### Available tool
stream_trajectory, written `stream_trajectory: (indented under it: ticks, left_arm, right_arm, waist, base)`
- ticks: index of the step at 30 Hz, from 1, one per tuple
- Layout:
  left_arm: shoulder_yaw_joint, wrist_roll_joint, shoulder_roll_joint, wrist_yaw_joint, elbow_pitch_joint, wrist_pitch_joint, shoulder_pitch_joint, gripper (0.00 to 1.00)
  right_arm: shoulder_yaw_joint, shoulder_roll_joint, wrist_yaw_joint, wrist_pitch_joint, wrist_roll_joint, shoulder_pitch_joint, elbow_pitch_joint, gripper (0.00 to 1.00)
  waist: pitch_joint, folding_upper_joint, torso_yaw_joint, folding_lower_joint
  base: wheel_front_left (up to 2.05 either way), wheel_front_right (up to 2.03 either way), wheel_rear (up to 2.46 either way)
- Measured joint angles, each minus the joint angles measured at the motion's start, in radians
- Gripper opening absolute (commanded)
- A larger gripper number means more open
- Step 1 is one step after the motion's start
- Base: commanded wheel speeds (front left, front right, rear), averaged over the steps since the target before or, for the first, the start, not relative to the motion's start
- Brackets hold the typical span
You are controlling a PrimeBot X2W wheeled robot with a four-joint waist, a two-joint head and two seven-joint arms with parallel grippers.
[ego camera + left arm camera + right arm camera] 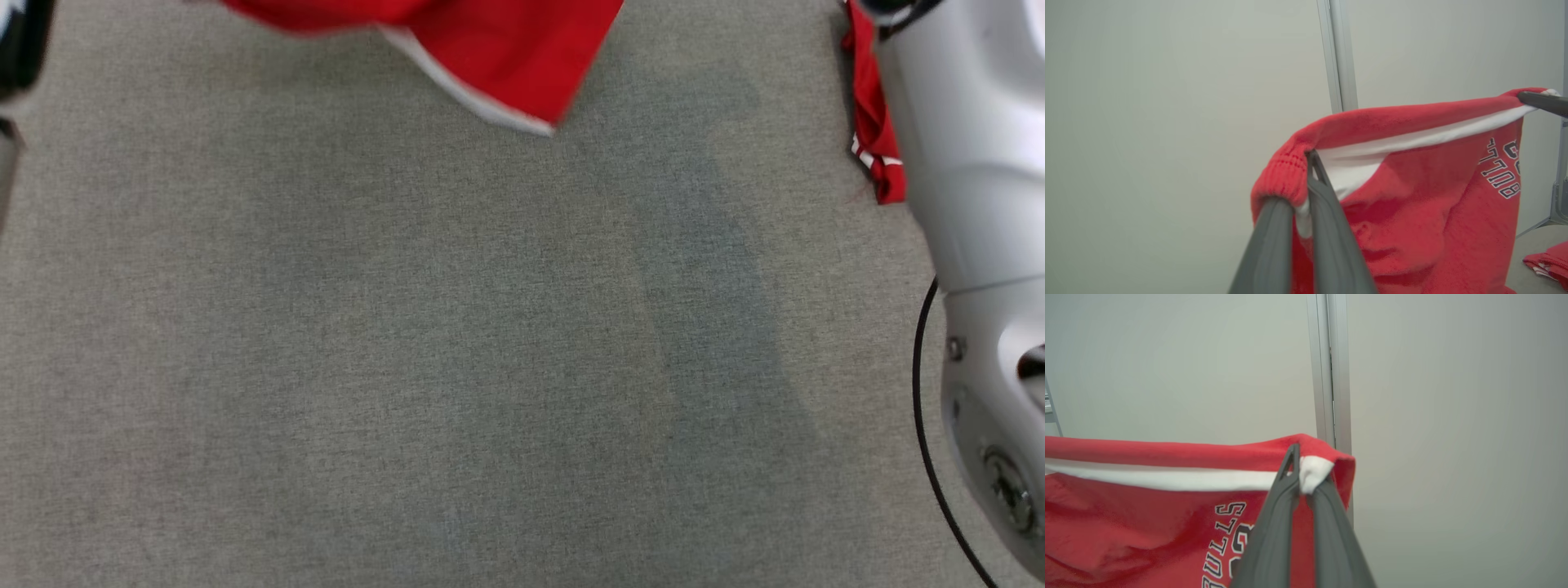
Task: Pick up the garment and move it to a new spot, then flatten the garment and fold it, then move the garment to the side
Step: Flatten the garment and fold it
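While the left gripper [1301,179] is clamped on one end of the red garment's [1412,212] top edge, the right gripper [1307,473] is clamped on the other end. The edge runs taut between them, raised in front of a pale wall [1167,102] and an aluminium post [1327,375]. In the left wrist view the dark fingers [1331,228] bite a ribbed red fold, with a white band just inside it. One finger of the right gripper shows at that view's far right, on the opposite corner. Black-and-white "BULLS" lettering [1220,539] sits below the white band, near the right gripper.

In the head view the garment's lower part, red with white trim, hangs blurred at the top edge above the grey fabric desk [408,367]. The pale right forearm [971,163] fills the right side, with a thin black cable [922,408] beside it. A second red cloth [875,131] with white marks lies on the desk beside that forearm.
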Motion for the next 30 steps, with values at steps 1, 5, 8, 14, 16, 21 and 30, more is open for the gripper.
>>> stream_trajectory:
  ticks: [1,5,8,14,16,21,30]
  left_arm:
    - [-0.015,-0.008,0.002,0.0,0.02,-0.004,-0.034,0.0]
    - [-0.058,-0.045,0.004,0.0,0.063,-0.027,-0.126,0.0]
    - [-0.085,-0.075,0.008,0.0,0.083,-0.04,-0.154,0.0]
    - [-0.143,-0.126,0.018,0.0,0.091,-0.053,-0.112,0.0]
    - [-0.155,-0.144,0.011,0.0,0.084,-0.054,-0.056,0.0]
    - [-0.088,-0.132,-0.008,0.0,-0.01,-0.056,0.147,0.0]
    - [0.048,-0.003,-0.086,-0.001,-0.184,-0.056,0.612,0.0]
  right_arm:
    - [-0.004,0.0,0.0,-0.005,0.002,-0.03,0.028,0.0]
    - [0.0,-0.001,0.0,-0.023,0.019,-0.112,0.097,0.0]
    - [0.018,-0.002,0.0,-0.029,0.043,-0.126,0.123,0.0]
    - [0.067,-0.001,0.0,-0.032,0.09,-0.073,0.105,0.0]
    - [0.086,-0.001,0.0,-0.032,0.094,-0.008,0.08,0.0]
    - [0.096,0.0,0.0,-0.032,0.087,0.195,-0.014,0.0]
    - [0.119,-0.018,0.0,-0.032,0.071,0.616,-0.201,0.0]
  waist:
    - [0.004,0.0,0.0,0.0]
    - [0.008,0.0,-0.008,-0.0003]
    - [0.018,0.0,-0.01,-0.0003]
    - [0.048,0.0,-0.001,-0.0003]
    - [0.053,0.0,0.006,-0.0002]
    - [0.032,0.0,0.018,-0.0003]
    - [-0.076,0.0,0.035,-0.0006]
  base:
    - [0.0,0.0,0.0]
    - [0.0,0.0,0.0]
    - [0.0,0.0,0.0]
    - [0.0,0.0,0.0]
    - [0.0,0.0,0.0]
    - [0.0,0.0,0.0]
    - [0.0,0.0,0.0]
